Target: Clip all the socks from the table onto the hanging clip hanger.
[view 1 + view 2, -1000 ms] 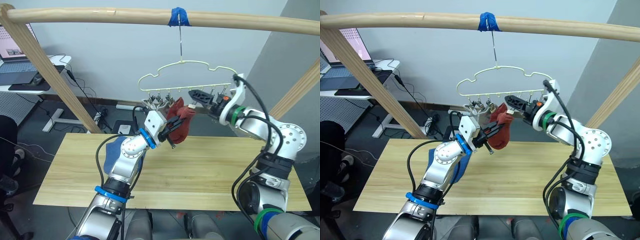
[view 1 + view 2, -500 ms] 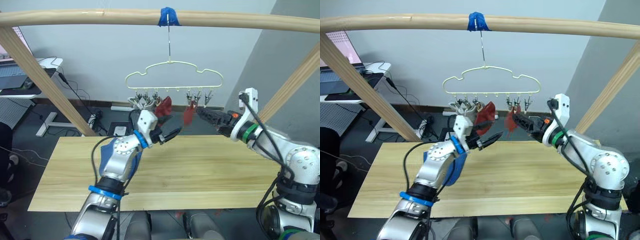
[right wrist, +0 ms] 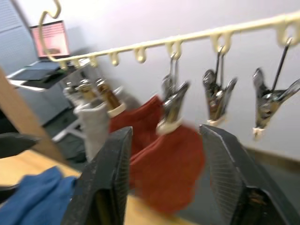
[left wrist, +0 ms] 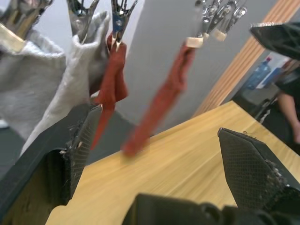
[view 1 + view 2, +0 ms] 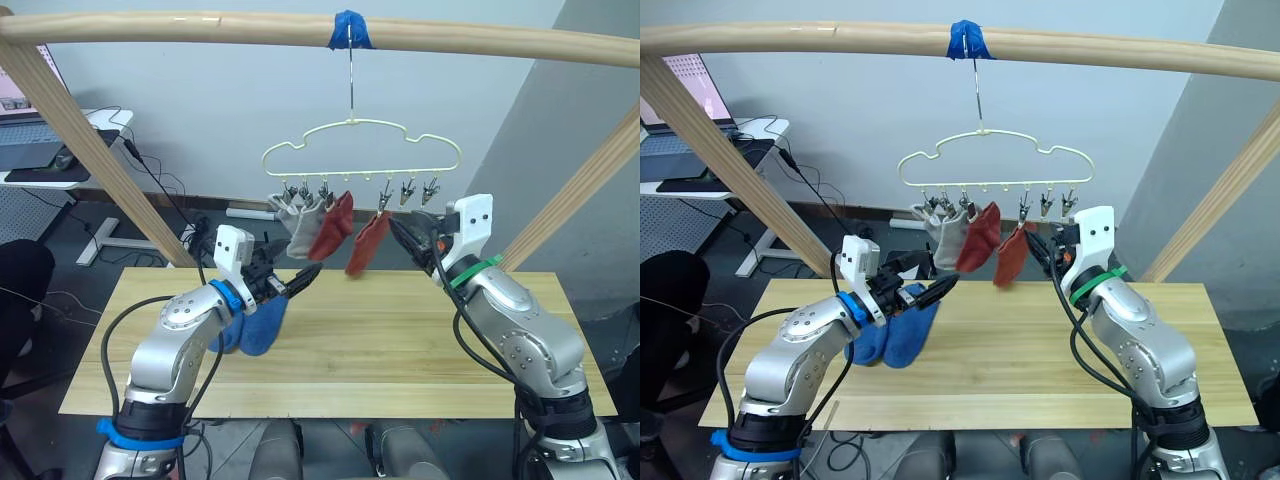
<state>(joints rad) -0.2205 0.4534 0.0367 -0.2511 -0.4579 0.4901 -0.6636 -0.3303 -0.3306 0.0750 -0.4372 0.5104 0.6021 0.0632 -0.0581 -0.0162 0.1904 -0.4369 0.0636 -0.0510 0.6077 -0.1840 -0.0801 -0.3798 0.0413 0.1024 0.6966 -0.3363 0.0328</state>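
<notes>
Left arm pulled back from clip hanger – jaws spread, empty, 2nd red sock now clipped, blue socks near table edge

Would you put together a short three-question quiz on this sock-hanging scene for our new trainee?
1. True or false: both rust-red socks hang from the clip hanger.
2. How many grey socks are clipped up?
3. Where do the blue socks lie? A) on the table B) on the hanger C) in the right gripper

Key: 1 true; 2 two; 3 A. The left gripper is open and holds nothing.
</notes>
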